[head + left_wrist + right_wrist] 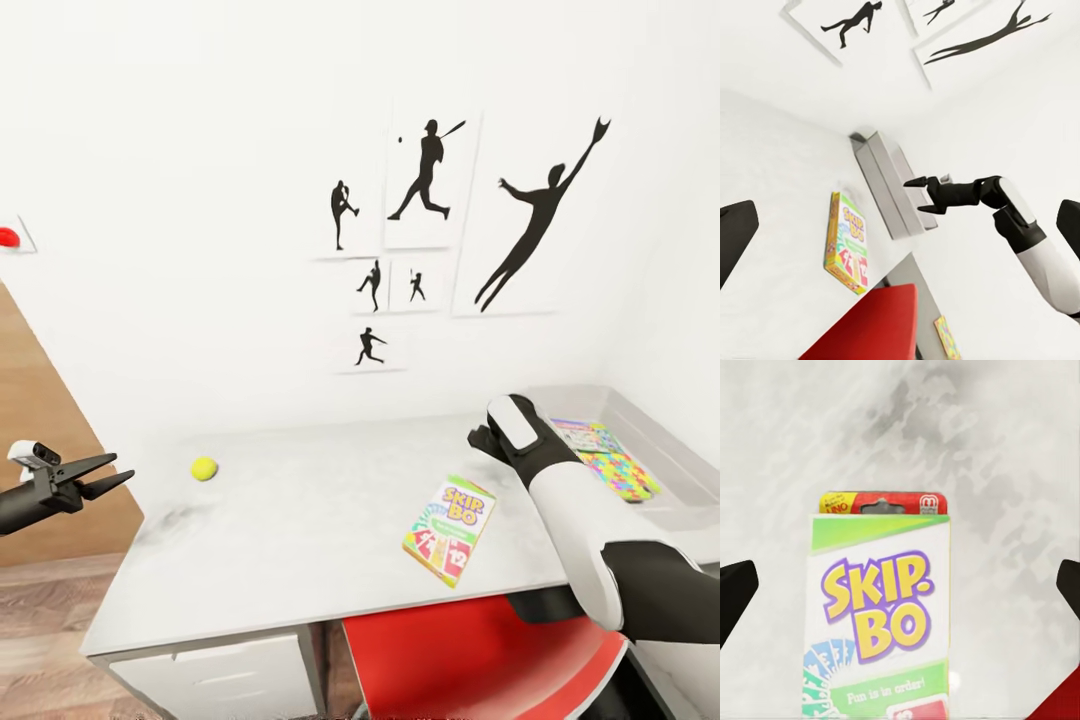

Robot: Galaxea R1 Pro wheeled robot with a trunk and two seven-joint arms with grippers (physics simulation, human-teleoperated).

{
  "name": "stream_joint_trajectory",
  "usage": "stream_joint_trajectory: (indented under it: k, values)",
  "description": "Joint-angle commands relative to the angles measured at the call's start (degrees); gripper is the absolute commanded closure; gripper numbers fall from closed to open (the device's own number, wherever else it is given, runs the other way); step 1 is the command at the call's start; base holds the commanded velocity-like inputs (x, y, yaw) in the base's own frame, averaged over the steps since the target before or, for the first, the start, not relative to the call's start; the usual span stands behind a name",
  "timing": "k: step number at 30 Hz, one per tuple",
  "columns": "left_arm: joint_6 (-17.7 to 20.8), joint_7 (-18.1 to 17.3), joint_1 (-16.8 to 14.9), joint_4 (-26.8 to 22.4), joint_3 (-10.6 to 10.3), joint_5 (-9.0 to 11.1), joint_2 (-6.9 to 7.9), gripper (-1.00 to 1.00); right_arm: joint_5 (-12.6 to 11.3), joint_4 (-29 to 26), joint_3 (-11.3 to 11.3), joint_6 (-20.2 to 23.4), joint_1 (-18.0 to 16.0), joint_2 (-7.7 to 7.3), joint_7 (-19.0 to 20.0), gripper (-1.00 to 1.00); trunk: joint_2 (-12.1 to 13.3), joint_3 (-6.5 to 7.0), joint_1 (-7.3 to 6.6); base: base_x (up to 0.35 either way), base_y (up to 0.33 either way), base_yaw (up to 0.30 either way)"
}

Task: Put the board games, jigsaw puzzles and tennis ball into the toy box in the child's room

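Skip-Bo box (877, 615) lies below the right claw (900, 585), spread open, ready to descend and grasp.

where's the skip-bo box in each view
Head view: Skip-Bo box lies flat on the table, lower right of centre.
Left wrist view: lower left of centre, by the red chair.
Right wrist view: centre, running off the bottom edge.
Shared landmark: the mottled tabletop.

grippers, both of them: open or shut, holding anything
Left tool: open, holding nothing, off the table's left end.
Right tool: open, empty, above the SKIP-BO box.
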Motion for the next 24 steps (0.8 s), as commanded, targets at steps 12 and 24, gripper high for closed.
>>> stream_joint_trajectory:
  k: [12, 24]
  values:
    - [0.53, -0.23, -0.05, 0.01, 0.04, -0.04, 0.02, -1.00, -0.28, -0.07, 0.63, 0.26, -0.23, -0.05, -0.33, -1.00, -0.13, -1.13, 0.03, 0.000, 0.067, 0.000]
    - [0.52, -0.23, -0.05, 0.01, 0.03, -0.03, 0.02, -1.00, -0.18, -0.17, 0.72, -0.03, -0.23, -0.07, -0.32, -1.00, -0.13, -1.19, 0.03, 0.000, 0.001, 0.000]
